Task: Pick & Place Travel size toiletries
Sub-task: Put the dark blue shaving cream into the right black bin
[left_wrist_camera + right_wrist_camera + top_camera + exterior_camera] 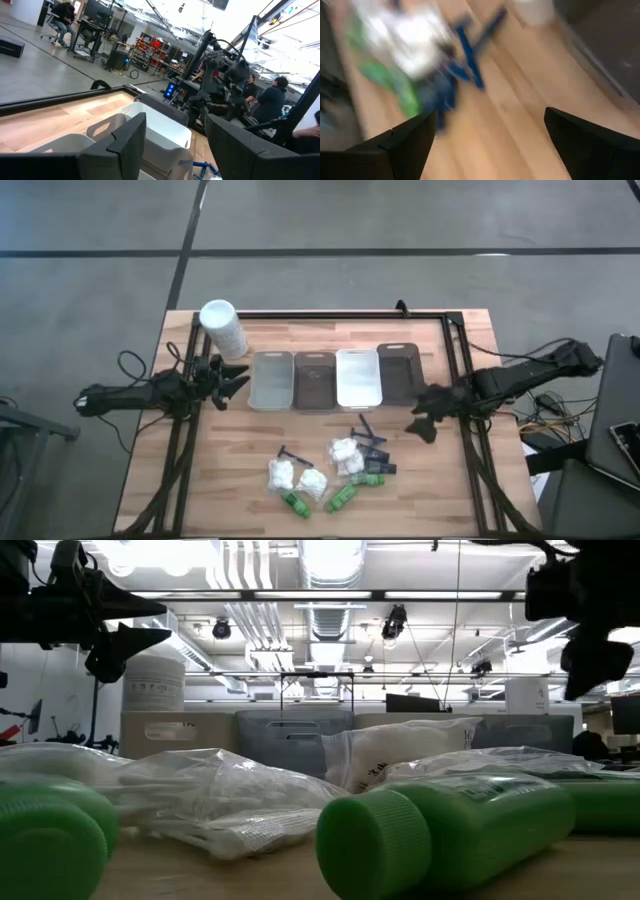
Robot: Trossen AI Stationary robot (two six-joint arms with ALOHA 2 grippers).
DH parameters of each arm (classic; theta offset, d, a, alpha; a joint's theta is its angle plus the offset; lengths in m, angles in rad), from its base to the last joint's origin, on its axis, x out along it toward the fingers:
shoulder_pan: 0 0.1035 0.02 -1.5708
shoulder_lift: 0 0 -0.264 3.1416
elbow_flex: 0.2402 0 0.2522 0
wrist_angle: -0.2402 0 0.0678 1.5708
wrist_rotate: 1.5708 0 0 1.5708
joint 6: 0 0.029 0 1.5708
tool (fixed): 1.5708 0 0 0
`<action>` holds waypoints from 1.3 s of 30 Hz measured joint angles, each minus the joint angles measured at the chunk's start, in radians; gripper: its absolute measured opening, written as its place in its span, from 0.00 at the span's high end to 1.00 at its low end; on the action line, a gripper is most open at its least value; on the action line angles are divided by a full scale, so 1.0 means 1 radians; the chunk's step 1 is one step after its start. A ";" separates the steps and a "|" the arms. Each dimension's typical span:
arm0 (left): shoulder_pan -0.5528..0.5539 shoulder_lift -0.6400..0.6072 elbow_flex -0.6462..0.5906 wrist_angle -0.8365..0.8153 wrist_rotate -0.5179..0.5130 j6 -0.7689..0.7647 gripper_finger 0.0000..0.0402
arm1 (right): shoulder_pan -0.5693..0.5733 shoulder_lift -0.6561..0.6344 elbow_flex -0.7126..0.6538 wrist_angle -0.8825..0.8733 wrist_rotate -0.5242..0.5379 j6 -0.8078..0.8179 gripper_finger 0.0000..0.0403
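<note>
4 trays in a row across the middle of the table [190,510], all seemingly bare; nothing sorted yet.

Left arm: left gripper [232,383] waits just left of the clear tray [271,380], near the tall white cylinder [223,328]. Fingers parted, nothing between them.

Trays, left to right: clear tray, dark tray [315,379], white tray [358,377], second dark tray [398,372].

Toiletries: 1 loose heap on the near side of the table, below the trays and almost reaching them.
- 4 white puffs [282,473], bagged, in the heap's middle and left.
- Green bottles [340,498], about 4, lying on their sides along the near edge and right.
- Thin dark razors [366,430] at the far side of the heap; 1 more [294,455] at its left.
- Small black sticks [378,467] at the right edge.

Right arm: right gripper [425,423] hangs above the table, just right of the razors, below the second dark tray. Fingers spread wide, empty; its wrist view looks over razors and green bottles.

Step in hand, by my judgement: approach to the 1st pick. Next move calls for lowering over 1 item at the heap's right edge, straddling it alone, then closing.
</note>
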 joint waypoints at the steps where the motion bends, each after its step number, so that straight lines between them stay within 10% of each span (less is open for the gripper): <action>1: 0.000 0.000 0.000 0.000 0.000 0.000 0.48 | 0.021 0.041 0.019 -0.008 -0.003 -0.029 0.10; 24: 0.000 0.000 0.000 0.000 0.000 0.000 0.48 | 0.285 0.795 0.377 0.057 -0.089 -0.133 0.10; 39: 0.000 0.000 0.000 0.000 0.000 0.000 0.48 | 0.293 0.982 0.492 0.018 -0.033 -0.080 0.23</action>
